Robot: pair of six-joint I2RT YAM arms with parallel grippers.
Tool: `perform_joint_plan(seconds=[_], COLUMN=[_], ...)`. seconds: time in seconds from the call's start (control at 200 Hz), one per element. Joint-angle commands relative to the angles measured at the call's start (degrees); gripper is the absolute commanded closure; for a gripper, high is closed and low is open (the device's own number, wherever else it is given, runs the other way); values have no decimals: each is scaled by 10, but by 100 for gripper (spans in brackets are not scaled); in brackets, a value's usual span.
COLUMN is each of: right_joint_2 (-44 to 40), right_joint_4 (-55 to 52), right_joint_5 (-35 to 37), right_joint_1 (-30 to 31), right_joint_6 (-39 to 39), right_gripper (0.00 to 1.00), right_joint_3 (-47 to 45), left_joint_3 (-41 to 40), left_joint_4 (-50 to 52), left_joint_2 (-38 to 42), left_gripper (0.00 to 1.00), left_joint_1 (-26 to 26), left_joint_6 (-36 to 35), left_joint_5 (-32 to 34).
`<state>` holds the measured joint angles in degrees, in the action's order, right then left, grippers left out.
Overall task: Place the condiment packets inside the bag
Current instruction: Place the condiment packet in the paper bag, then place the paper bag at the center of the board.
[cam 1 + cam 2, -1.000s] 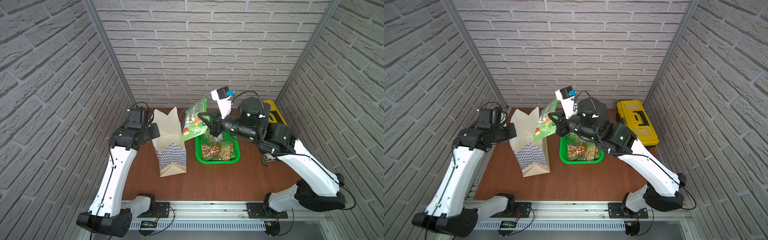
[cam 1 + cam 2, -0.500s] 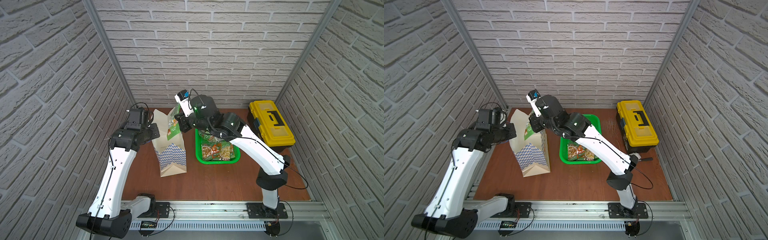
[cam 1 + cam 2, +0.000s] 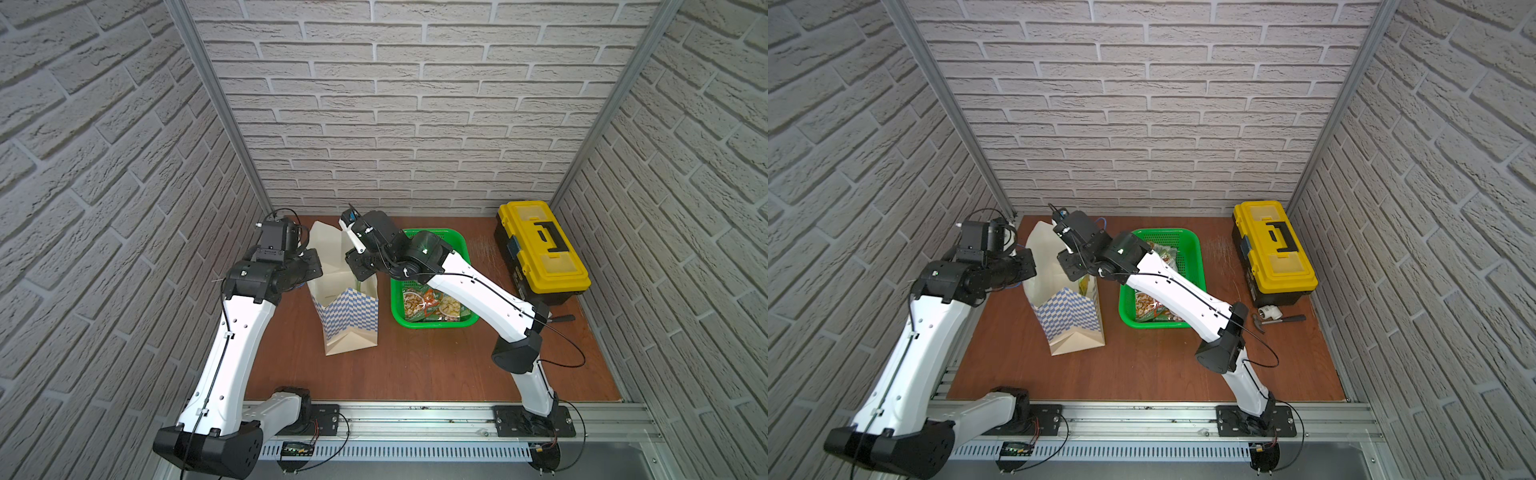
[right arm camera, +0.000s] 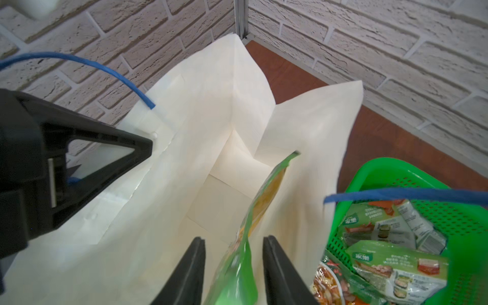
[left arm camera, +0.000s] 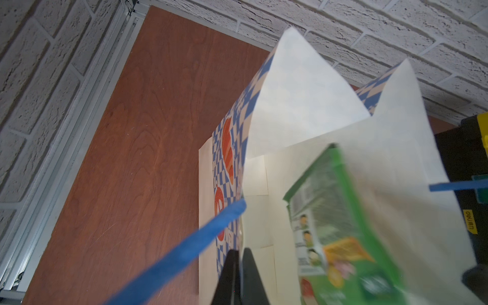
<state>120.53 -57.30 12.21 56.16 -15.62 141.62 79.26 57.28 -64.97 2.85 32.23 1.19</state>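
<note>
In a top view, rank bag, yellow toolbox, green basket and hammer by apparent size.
1. Bag, yellow toolbox, green basket: too alike to rank; an arm covers part of the basket.
2. Hammer, clearly smallest.

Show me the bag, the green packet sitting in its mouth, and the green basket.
bag [image 3: 348,311]: in a top view, on its blue-checked front panel.
green packet [image 4: 253,221]: right wrist view, on the middle of the foil.
green basket [image 3: 436,324]: in a top view, on its near rim.
</note>
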Motion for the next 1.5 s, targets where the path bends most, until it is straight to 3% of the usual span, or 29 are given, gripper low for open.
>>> perform_joint_plan(seconds=[0.0,0.215,0.445,0.905,1.2,1.365,1.495], right_joint_2=[-45,-135,-256,-544,-555,-505,-449], right_joint_4=[9,60,132,181,225,238,238], right_joint_5=[1,-43,-86,77,17,-31,-22], right_joint_1=[2,1,-9,-44,-150,-196,-212], right_joint_6=[6,-11,-25,-58,-88,-87,-86], right_gripper=[50,39,34,14,12,14,20], right_joint_3=[2,-90,-213,-635,-788,-805,-799], left_joint_3=[-12,-16,-5,-7,-43,-54,-58], left_joint_4=[-41,-45,-36,-41,-77,-81,-81], left_joint_2=[5,3,6,10,29,25,16], left_gripper=[100,100,100,100,100,100,100], left_joint_1=[-1,-1,-2,-4,-19,-36,-53], left_joint_6=[1,-7,-14,-50,-56,-49,-36], left_joint_5=[-9,-11,-2,-28,-29,-36,-38])
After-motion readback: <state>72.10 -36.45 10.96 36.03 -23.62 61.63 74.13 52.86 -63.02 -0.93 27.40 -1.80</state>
